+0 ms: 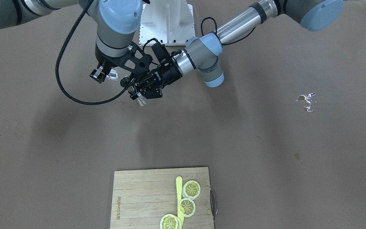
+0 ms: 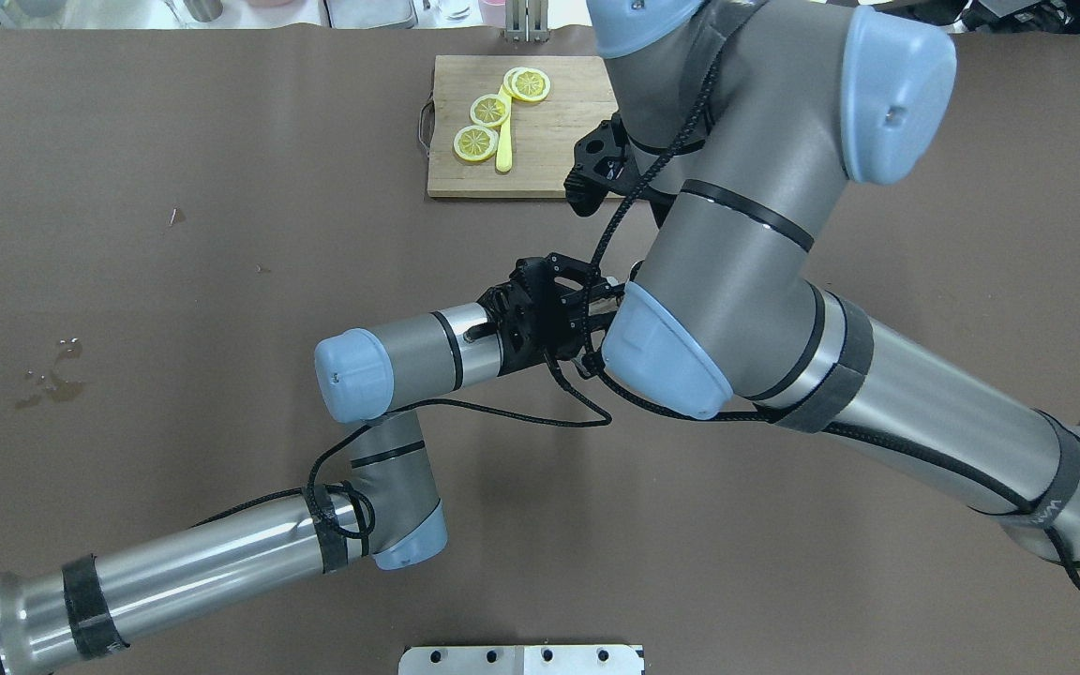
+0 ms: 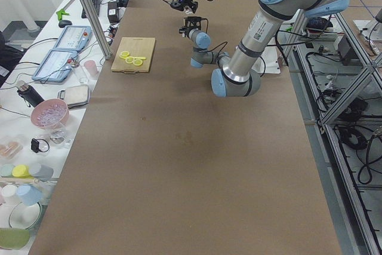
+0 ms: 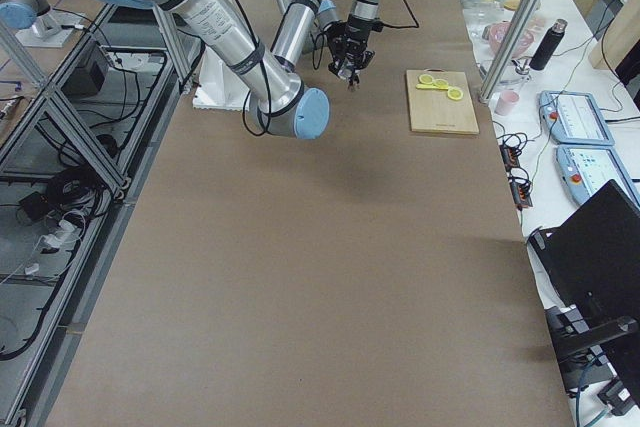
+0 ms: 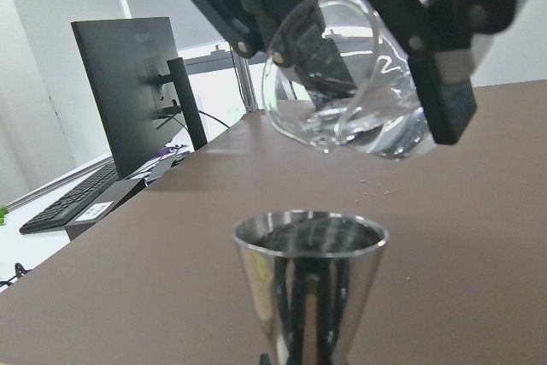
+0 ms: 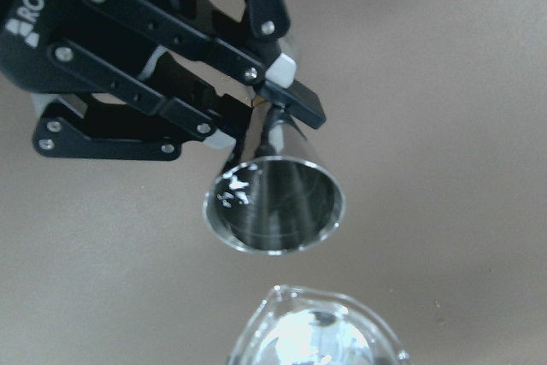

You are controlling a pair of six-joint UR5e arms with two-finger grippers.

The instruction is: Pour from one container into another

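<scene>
I see a brown paper-covered table [image 1: 265,143] that fills the workspace. It is creased and stained, and a shiny wet patch [image 1: 307,101] lies well out on the robot's left side. At the far edge, opposite the robot, a rectangular wooden cutting board [image 1: 145,197] with a metal handle carries three yellow lemon slices [image 1: 191,189] and a flat yellow utensil [image 1: 179,187] lying against them. The white metal base plate [image 1: 167,25] of the robot sits at the near edge. Beyond the table, the left wrist view shows a dark monitor on a stand [image 5: 128,83] and a black keyboard [image 5: 73,203] on a side bench. The side views show a bench along the far side with bowls, cups and a dark bottle. Both task containers are held clear of the table, near the robot's base and close to the table's centre line. The right gripper [image 5: 367,70] is clamped across a clear glass cup [image 5: 338,96]. The cup is tipped steeply, mouth downward, with what looks like clear liquid against its lower side. The left gripper [image 6: 263,121] is pinched on the narrow waist of a polished steel double-ended jigger [image 6: 273,203], held upright with its mouth open. The glass lip sits above the steel rim without touching it.
</scene>
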